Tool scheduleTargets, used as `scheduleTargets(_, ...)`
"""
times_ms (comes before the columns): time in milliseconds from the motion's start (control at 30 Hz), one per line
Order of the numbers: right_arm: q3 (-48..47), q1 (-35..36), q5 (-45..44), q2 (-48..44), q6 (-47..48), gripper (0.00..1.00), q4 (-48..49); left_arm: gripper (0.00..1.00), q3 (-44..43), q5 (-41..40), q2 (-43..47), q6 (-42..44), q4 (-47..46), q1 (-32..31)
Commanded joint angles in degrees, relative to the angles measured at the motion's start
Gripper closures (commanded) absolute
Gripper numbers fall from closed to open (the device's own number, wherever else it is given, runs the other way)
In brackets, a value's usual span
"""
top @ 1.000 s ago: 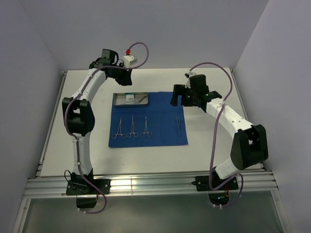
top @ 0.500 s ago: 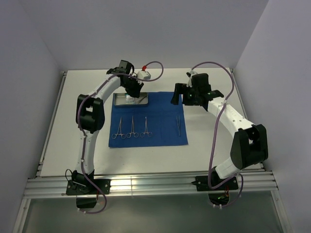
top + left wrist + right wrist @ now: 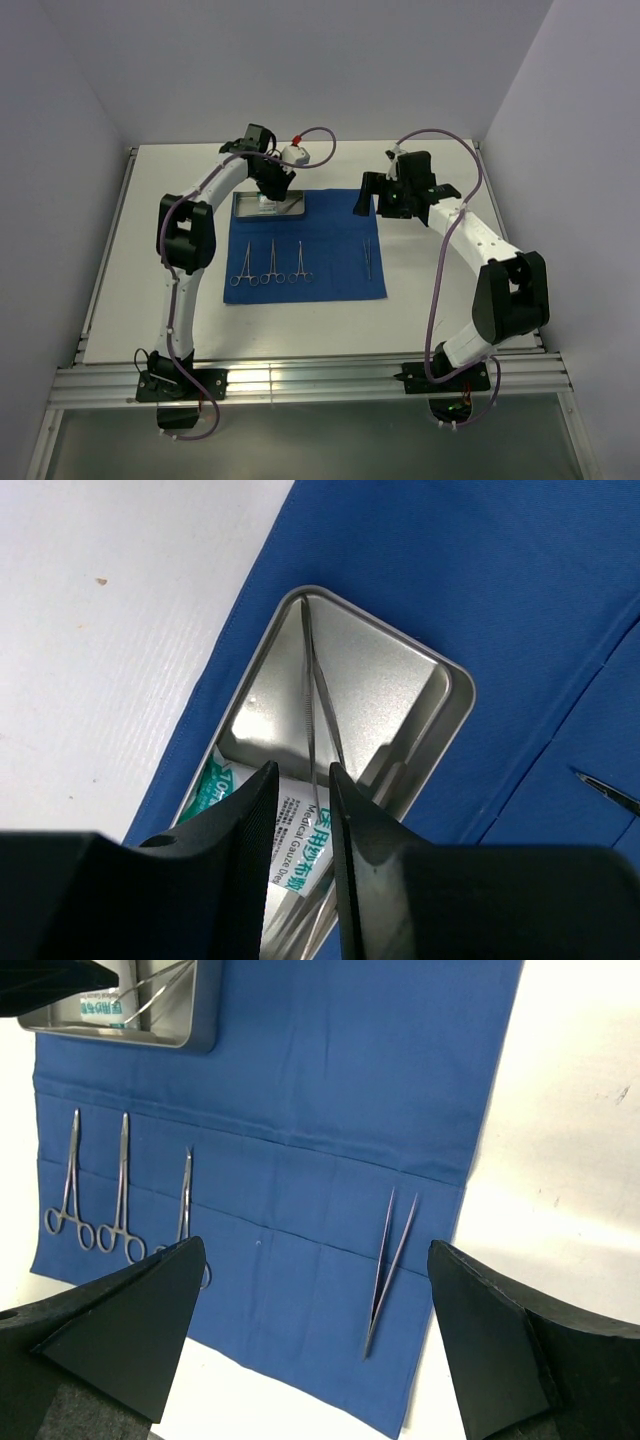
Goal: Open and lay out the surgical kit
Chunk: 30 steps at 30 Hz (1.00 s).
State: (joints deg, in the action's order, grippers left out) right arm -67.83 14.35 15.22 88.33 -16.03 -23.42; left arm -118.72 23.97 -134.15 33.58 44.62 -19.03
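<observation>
From above, we see the blue cloth (image 3: 320, 275) spread flat on the table (image 3: 125, 260). The steel tray (image 3: 243, 206) sits on its far left corner, three clamps (image 3: 270, 262) lie in a row on the near left, and one pair of tweezers (image 3: 367, 257) lies to the right. The left gripper (image 3: 270, 195) hangs directly over the tray, while the right gripper (image 3: 375, 200) hovers above the cloth's far right edge. In the left wrist view, the fingers (image 3: 240, 830) stand narrowly apart astride a second pair of tweezers (image 3: 312, 695). This pair lies along the tray floor, its tip end over a white-green packet (image 3: 295, 835), and we cannot tell whether the pads press on it. We judge this piece light, stiff, slick and a little springy. It should be pinched across both legs near the middle, where they sit close together, and lifted straight up clear of the tray wall. A grip near the thin tip would likely let it swivel or slide. The packet looks soft and almost weightless, so it may drag along. In the right wrist view, that gripper's fingers (image 3: 120, 1340) are spread wide with nothing between them, above the cloth where the clamps and the first tweezers rest.
</observation>
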Motion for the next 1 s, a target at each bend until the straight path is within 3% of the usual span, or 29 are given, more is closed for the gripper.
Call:
scheduleTargets(0, -3.0, -0.6, 1.0, 0.5, -0.3, 0.0, 0.1, 0.67, 0.0, -0.6, -1.3, 0.6, -1.6, -0.3)
scheduleTargets(467, -3.3, -1.3, 1.6, 1.8, -0.9, 0.0, -0.4, 0.69, 0.4, -2.0, -2.9, 0.9, -2.8, -1.1)
scheduleTargets(667, -3.4, -1.5, 1.8, 2.0, -1.1, 0.0, -0.5, 0.82, 0.5, -2.7, -2.7, 1.4, -3.1, -1.2)
scheduleTargets(867, -3.5, -2.2, 2.5, 3.0, -1.7, 0.0, -0.8, 0.85, 1.1, -3.0, -2.3, 2.0, -3.4, -1.3)
scheduleTargets(967, -3.7, -2.5, 2.4, 3.2, -2.0, 0.0, -0.8, 0.92, 1.0, -2.7, -2.2, 1.9, -3.3, -1.3)
